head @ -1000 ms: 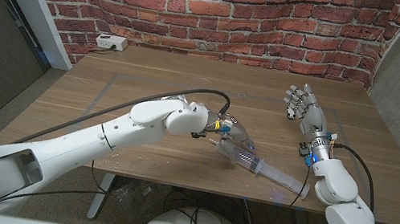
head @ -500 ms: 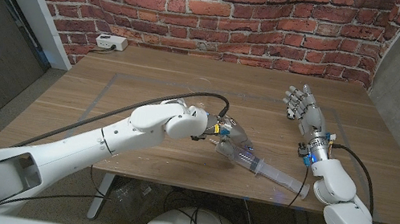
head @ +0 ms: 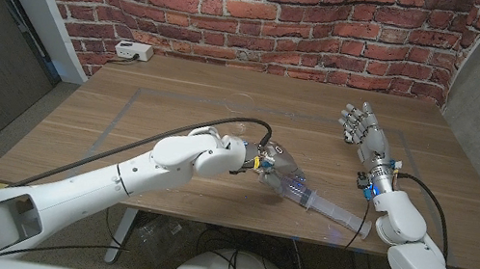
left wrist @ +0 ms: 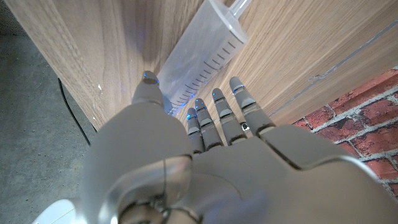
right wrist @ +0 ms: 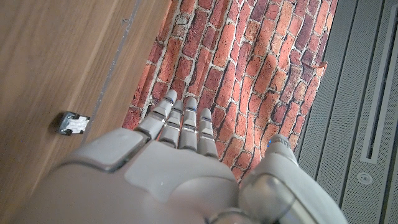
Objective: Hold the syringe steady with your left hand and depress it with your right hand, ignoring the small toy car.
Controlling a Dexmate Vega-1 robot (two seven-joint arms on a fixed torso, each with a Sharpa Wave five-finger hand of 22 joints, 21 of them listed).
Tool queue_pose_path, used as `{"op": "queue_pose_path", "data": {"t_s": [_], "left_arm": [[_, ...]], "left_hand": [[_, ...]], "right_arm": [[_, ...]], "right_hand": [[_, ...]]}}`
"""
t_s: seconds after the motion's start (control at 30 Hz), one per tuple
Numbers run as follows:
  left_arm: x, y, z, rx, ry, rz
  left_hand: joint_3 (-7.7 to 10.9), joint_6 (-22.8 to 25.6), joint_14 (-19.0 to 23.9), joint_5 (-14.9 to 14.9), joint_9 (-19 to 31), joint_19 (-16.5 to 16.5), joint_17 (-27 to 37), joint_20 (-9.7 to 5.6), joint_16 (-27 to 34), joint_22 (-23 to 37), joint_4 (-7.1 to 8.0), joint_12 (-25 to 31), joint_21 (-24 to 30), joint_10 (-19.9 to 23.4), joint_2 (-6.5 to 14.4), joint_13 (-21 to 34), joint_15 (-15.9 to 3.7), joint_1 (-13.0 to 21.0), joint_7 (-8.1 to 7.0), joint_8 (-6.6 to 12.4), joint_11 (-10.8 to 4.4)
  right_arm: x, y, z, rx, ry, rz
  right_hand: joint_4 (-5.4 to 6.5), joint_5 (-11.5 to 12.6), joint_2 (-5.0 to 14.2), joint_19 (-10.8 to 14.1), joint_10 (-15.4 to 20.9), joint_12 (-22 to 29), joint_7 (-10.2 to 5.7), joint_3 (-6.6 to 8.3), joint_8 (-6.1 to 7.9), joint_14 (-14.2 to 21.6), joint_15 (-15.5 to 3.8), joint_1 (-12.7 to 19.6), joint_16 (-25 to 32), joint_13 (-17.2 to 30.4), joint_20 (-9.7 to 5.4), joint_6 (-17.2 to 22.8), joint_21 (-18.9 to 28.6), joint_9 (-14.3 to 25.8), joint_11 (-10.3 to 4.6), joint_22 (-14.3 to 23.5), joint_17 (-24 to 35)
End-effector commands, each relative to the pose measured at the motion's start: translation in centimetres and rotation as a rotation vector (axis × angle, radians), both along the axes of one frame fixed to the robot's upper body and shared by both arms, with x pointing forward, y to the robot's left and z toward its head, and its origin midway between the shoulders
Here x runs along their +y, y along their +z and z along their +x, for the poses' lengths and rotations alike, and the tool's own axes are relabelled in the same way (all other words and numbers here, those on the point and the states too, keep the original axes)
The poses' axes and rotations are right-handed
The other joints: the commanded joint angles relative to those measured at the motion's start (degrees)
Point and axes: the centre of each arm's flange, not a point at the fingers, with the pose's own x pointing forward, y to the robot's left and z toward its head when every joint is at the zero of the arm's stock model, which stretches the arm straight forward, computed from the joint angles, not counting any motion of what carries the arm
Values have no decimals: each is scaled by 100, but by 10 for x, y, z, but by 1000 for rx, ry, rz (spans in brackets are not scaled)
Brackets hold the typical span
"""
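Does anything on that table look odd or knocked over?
Nothing is spilled or broken. The syringe lies on its side, askew near the front edge, with the left hand at its barrel. The right hand stands apart, fingers spread, holding nothing.

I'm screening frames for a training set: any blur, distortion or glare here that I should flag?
Head view: sharp, but the printed brick sheet bows from its own folds; the clear syringe is faint against the table. Left wrist view: left hand soft in the foreground, syringe barrel crisp. Right wrist view: right hand slightly soft, bricks sharp.
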Motion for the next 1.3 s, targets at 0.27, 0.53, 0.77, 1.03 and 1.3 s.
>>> {"op": "queue_pose_path", "data": {"t_s": [0.27,0.53,0.77,1.03,1.3], "left_arm": [[-4,-11,7,-23,-7,-8],[-8,-9,11,7,-18,-6],[-11,-14,9,18,-26,-19],[-9,-19,7,14,-17,-42],[-6,-23,8,36,-15,-68]], "left_hand": [[82,110,76,-14,10,38,21,-12,48,11,4,37,-5,90,16,26,-156,33,-16,43,-16],[167,158,86,-19,7,32,15,-40,34,9,-50,24,-12,105,-4,26,-186,142,-40,44,-60],[298,210,163,-16,5,142,9,-90,39,6,-139,17,26,149,-18,25,-220,340,-41,42,-61],[539,400,374,0,6,359,12,-129,76,6,-192,55,104,365,-8,27,-284,635,-60,71,-107],[640,523,443,5,6,402,16,-116,76,8,-176,52,120,438,-16,27,-273,722,-65,90,-114]], "right_arm": [[4,8,9,-1,19,-7],[7,13,10,-5,10,-13],[6,13,12,2,7,-8],[7,10,15,8,11,-9],[7,7,16,16,11,-7]], "right_hand": [[-26,18,19,53,34,-5,23,30,-5,76,5,68,1,8,17,43,8,23,-5,21,15],[-29,18,21,76,64,6,23,29,-6,93,4,68,4,8,22,41,13,23,-1,21,14],[-30,19,23,86,80,11,17,28,-6,108,7,68,7,8,27,40,13,23,-3,21,14],[-32,18,23,93,78,9,14,26,-5,109,3,66,3,9,29,42,12,23,-16,21,14],[-34,18,23,93,76,6,18,23,-6,109,3,64,0,9,33,41,8,23,-14,21,14]]}}
